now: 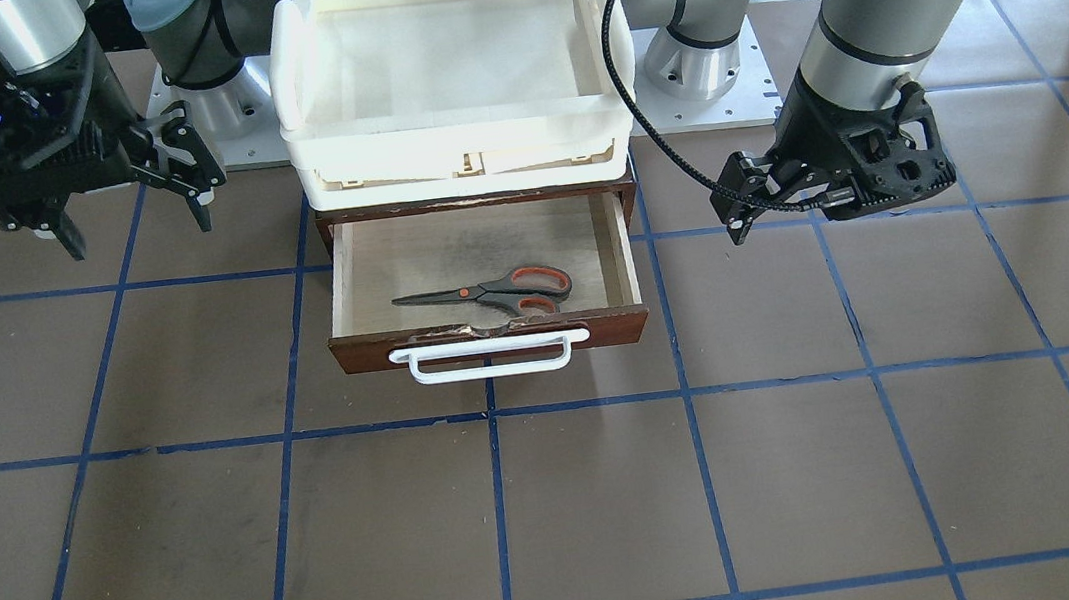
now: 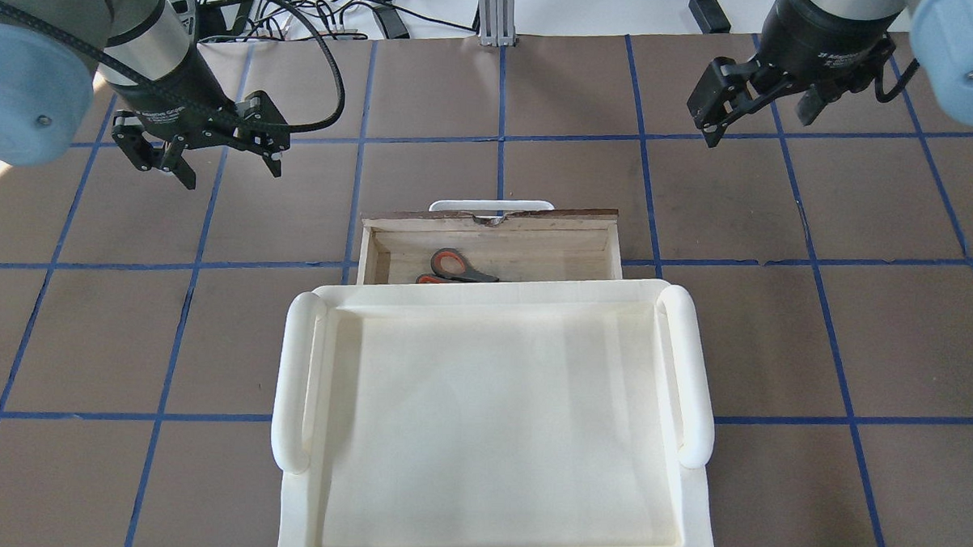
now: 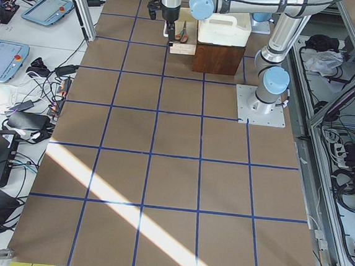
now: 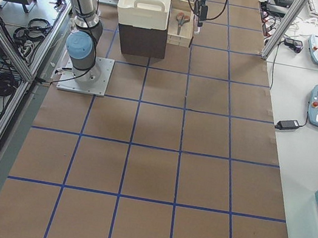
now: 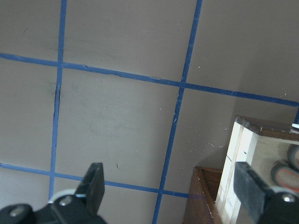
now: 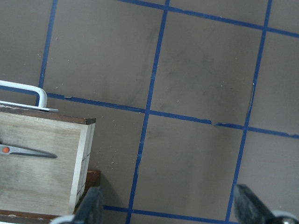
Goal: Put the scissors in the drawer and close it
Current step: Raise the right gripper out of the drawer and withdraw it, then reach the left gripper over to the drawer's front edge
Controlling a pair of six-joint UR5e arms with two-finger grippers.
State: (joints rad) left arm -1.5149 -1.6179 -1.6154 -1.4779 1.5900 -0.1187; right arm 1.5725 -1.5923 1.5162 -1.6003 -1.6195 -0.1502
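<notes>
My left gripper (image 2: 229, 174) hangs over bare table (image 2: 88, 332), off to my left of the drawer, with its jaws spread wide and nothing between them. In its wrist view, the drawer's corner shows just inside the right fingertip (image 5: 248, 183).

In the middle, the drawer (image 1: 625, 251) stands pulled out toward the operators' side from the dark cabinet under the cream tray (image 1: 460, 135). Its white bar handle (image 1: 491, 357) is out front. The scissors (image 1: 493, 292) lie flat on the pale drawer floor, close to the front wall. The blades point toward my right and the orange-lined loops are toward my left. The nearer loop seems to rest against the front wall, though I cannot be sure of contact from this angle. In the overhead view the tray's rim hides most of the blades.

My right gripper (image 2: 757, 125) hovers above the table to my right of the drawer, well apart from it. Its jaws are also parted and empty.
</notes>
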